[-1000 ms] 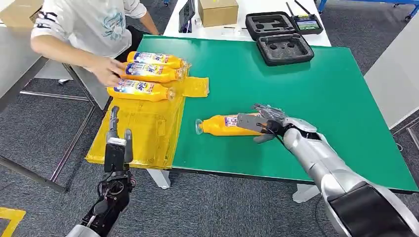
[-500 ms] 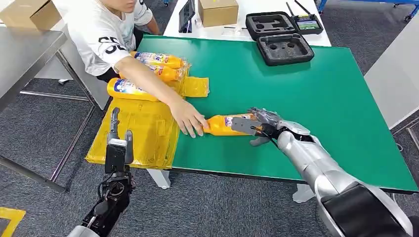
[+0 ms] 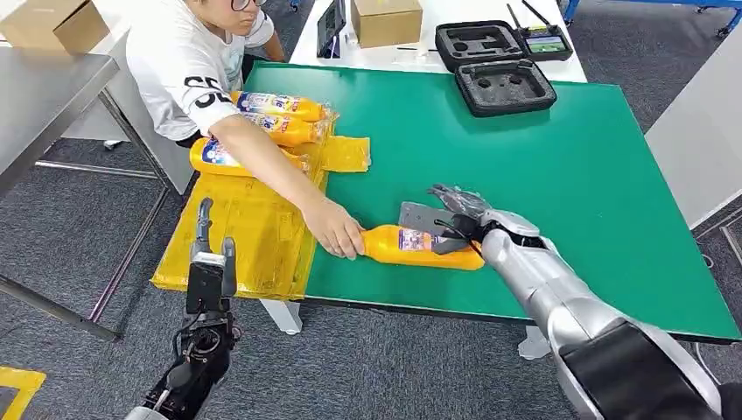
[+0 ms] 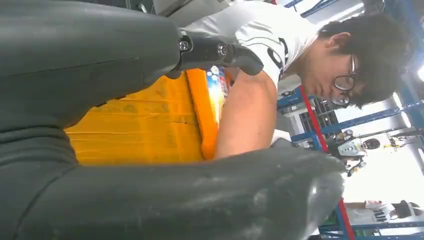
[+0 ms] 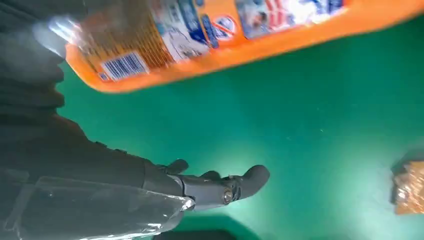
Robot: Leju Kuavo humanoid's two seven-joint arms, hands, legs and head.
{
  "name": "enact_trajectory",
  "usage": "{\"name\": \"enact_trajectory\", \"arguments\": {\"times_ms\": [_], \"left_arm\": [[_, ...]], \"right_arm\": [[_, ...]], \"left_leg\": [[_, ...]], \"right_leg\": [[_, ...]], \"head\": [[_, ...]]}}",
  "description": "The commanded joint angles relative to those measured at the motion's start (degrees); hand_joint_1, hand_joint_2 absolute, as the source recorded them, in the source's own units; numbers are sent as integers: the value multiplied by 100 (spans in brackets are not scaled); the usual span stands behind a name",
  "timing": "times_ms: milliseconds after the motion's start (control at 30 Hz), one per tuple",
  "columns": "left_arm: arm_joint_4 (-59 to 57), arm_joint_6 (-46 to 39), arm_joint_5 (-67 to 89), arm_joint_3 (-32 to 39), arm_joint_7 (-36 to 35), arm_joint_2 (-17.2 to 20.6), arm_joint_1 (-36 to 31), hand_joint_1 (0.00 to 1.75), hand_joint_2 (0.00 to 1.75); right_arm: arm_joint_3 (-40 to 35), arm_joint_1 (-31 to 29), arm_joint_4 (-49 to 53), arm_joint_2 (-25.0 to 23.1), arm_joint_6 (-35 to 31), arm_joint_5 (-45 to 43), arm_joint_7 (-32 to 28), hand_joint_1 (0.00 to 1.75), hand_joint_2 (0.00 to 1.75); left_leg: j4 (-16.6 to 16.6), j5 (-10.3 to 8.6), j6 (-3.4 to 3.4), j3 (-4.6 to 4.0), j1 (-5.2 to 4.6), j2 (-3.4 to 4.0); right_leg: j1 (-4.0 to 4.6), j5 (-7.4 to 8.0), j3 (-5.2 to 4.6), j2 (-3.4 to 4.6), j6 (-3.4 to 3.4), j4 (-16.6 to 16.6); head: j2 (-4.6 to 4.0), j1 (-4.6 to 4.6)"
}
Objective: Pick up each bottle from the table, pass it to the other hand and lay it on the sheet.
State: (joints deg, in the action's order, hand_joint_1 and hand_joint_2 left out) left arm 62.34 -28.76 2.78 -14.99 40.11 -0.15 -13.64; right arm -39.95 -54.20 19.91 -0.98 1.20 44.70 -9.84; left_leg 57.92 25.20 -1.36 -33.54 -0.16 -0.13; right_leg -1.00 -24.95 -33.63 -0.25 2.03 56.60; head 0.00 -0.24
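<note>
Step one is in hand, you see: picking up the bottle. On the left, your left robot hand [image 3: 208, 262] hangs beside the worktop [image 3: 569, 166], just by the yellow sheet [image 3: 254, 232], fingers up and apart, holding nothing. Three bottles [image 3: 276, 127] already lie at the far end of that sheet. A person's hand [image 3: 337, 232] is on the cap end of the orange bottle [image 3: 420, 247], which lies flat on the green worktop. On the right, your right robot hand [image 3: 455, 223] is spread over the bottle's thick end, not closed on it. I think you should wait for the person to let go, then close, lift, and bring the bottle across to the left robot hand.
</note>
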Motion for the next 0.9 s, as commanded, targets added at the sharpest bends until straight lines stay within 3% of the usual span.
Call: {"name": "enact_trajectory", "arguments": {"times_ms": [33,500,900], "left_arm": [[-150,45,-27,58,-11,-10,-92,0,0],[-228,100,-38,34,-11,4,-128,0,0],[-375,98,-62,-10,-11,38,-264,0,0]], "right_arm": [[-105,-288,-218,-237,62,88,-157,0,175],[-108,-63,-226,-404,584,-95,-541,0,175],[-259,-209,-212,-180,1679,-282,-953,0,175]], "left_leg": [[4,4,8,4,6,5],[0,4,9,11,10,-3],[3,0,6,-1,4,-7]], "right_leg": [[6,-1,4,6,-9,1],[10,-3,15,-3,-10,-6],[4,-2,0,-7,-7,1]], "head": [[0,0],[0,0],[0,2]]}}
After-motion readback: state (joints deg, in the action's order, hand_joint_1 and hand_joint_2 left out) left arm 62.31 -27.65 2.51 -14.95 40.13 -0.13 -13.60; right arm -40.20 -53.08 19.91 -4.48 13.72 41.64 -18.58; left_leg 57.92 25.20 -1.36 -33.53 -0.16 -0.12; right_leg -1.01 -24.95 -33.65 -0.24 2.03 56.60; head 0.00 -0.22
